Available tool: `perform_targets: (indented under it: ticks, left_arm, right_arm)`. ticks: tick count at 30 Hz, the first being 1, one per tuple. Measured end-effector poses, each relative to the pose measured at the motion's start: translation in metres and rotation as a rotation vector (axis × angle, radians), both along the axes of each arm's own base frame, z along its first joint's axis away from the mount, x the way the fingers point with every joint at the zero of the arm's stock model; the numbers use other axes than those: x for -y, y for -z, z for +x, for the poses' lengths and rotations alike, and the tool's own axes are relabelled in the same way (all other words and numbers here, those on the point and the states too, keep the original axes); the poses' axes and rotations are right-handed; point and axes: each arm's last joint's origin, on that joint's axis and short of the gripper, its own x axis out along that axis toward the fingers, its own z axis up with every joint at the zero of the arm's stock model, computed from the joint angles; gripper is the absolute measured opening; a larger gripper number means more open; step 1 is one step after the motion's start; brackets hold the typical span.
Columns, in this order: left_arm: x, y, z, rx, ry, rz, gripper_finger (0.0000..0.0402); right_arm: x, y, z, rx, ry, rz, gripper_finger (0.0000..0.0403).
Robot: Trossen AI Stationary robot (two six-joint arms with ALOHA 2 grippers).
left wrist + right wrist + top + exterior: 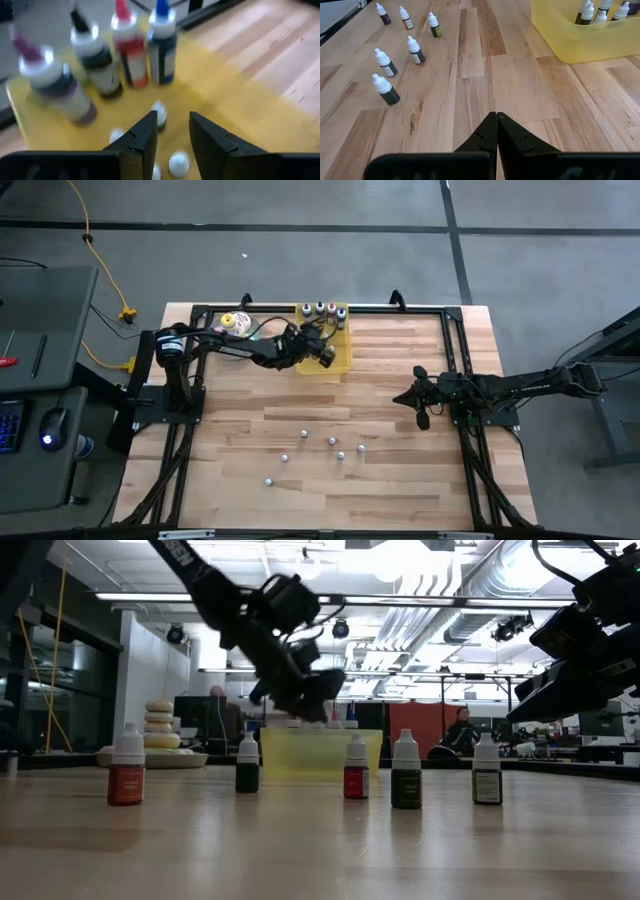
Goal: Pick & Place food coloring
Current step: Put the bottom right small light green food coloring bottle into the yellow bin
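Observation:
Several tiny food coloring bottles with white caps stand upright on the bare wood, also in the right wrist view and the low view. A few more small bottles lie or stand inside the yellow tray, beside larger purple, black, red and blue bottles along its far side. My left gripper hovers open above the tray's floor, holding nothing. My right gripper is shut and empty, waiting over the table's right side.
A plate of stacked donuts sits at the table's far left. A black frame runs round the table. Bare wood lies between the tray and the standing bottles. A person is seated in the room behind.

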Motion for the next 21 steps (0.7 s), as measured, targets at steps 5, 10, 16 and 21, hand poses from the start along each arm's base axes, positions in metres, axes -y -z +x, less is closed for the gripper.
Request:
perform_targets:
  ticks: [5,10,16,21]
  left_arm:
    - [-0.002,-0.029,0.008,-0.030,0.046,0.064,0.0108]
    - [0.003,-0.070,0.014,-0.023,0.145,0.145,0.0108]
    - [0.019,-0.119,0.025,-0.048,0.480,0.168,0.0108]
    - [0.038,-0.151,0.026,-0.129,0.709,0.139,0.0108]
  right_arm:
    - [0.000,0.000,0.000,0.001,0.000,0.000,0.0000]
    - [0.000,0.000,0.000,0.000,0.000,0.000,0.0000]
    - [0.000,0.000,0.000,-0.001,0.000,0.000,0.0000]
    - [0.000,0.000,0.000,0.000,0.000,0.000,0.0000]
